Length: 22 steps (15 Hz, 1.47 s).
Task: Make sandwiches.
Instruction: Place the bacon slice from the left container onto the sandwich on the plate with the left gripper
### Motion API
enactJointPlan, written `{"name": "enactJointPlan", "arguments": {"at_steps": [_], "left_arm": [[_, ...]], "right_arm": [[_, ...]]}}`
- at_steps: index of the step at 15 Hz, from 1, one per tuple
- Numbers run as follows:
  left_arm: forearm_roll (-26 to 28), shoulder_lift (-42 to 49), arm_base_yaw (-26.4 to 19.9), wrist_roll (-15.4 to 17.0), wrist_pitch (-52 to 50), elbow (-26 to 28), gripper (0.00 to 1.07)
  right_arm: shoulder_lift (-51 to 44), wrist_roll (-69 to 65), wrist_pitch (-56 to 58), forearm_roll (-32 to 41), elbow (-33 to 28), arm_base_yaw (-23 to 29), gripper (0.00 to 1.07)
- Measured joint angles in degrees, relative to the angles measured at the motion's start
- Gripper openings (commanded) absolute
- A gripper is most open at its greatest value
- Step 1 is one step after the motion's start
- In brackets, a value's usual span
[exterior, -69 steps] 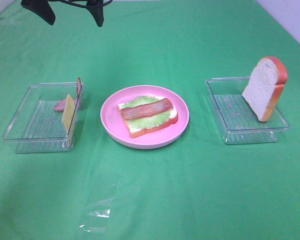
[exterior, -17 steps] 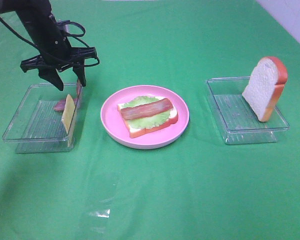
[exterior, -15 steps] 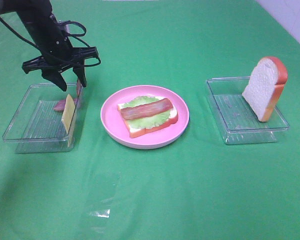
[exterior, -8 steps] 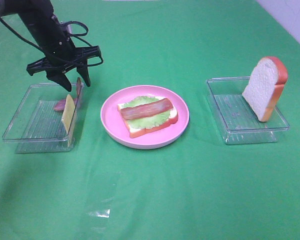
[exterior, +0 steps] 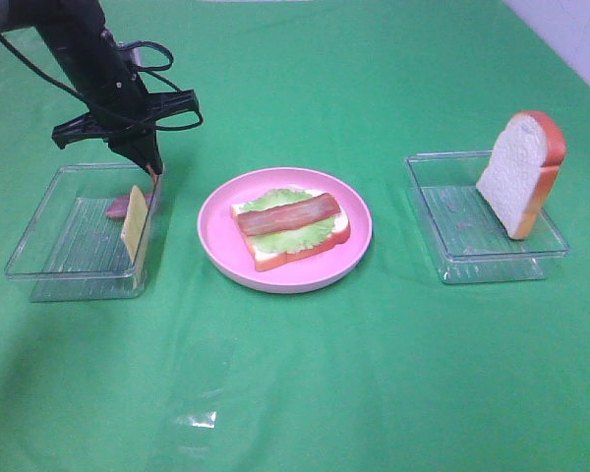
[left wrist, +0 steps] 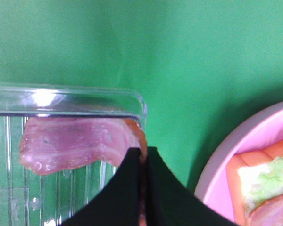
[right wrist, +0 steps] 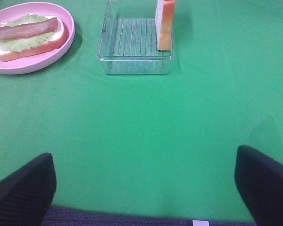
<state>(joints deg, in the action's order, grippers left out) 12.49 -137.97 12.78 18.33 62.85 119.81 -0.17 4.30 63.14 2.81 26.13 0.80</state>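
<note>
Step in hand: picking up filling for the half-built sandwich. The left gripper (exterior: pixel 151 167) is down at the far corner of the left tray (exterior: pixel 74 278), on the side nearest the plate.
Left gripper: jaws pinched together on the top edge of an upright bacon strip (left wrist: pixel 140 139). The left wrist view shows only a thin reddish sliver between the black fingers.
Right gripper (right wrist: pixel 142 155): spread wide and holding nothing, well back from the work.
Sandwich (exterior: pixel 290 226): lies on the pink plate (exterior: pixel 211 221), a bread slice with lettuce and one bacon strip on top, and no lid.
Other parts: the lower end of the same bacon strip (left wrist: pixel 75 143) lies flat in the left tray. A cheese square (exterior: pixel 134 221) leans on the tray wall just beside the gripped strip. The top bread slice (exterior: pixel 521 172) stands on edge in the right tray (exterior: pixel 472 265).
Progress: judged about midway, with cheese and top bread not yet placed.
Next move: probably a straight lift to clear the tray wall, then a carry over to the plate. The narrow grip on the strip's edge could slip, and the cheese beside it could be knocked over.
Change from half a second ago: the left jaws were then apart, straddling the strip. Now they are closed on it. Nothing else on the table has moved.
</note>
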Motion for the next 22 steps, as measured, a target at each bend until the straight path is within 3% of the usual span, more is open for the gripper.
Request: {"name": "enactJointPlan", "arguments": {"at_steps": [8, 14, 15, 17, 22], "left_arm": [[0.0, 2.2, 0.0, 0.0, 0.6, 0.1, 0.00], [1.3, 6.3, 0.0, -0.1, 3.6, 7.7, 0.00], [2.9, 8.1, 0.0, -1.3, 3.7, 12.1, 0.00], [5.4, 8.4, 0.0, -2.3, 4.2, 14.7, 0.00], [10.8, 7.8, 1.4, -2.6, 4.4, 14.8, 0.00]], "right_arm": [[0.0, 0.0, 0.0, 0.0, 0.0, 0.0, 0.98], [0.0, 0.0, 0.0, 0.0, 0.0, 0.0, 0.98], [0.0, 0.0, 0.0, 0.0, 0.0, 0.0, 0.98], [0.0, 0.0, 0.0, 0.0, 0.0, 0.0, 0.98], [0.0, 0.0, 0.0, 0.0, 0.0, 0.0, 0.98]]}}
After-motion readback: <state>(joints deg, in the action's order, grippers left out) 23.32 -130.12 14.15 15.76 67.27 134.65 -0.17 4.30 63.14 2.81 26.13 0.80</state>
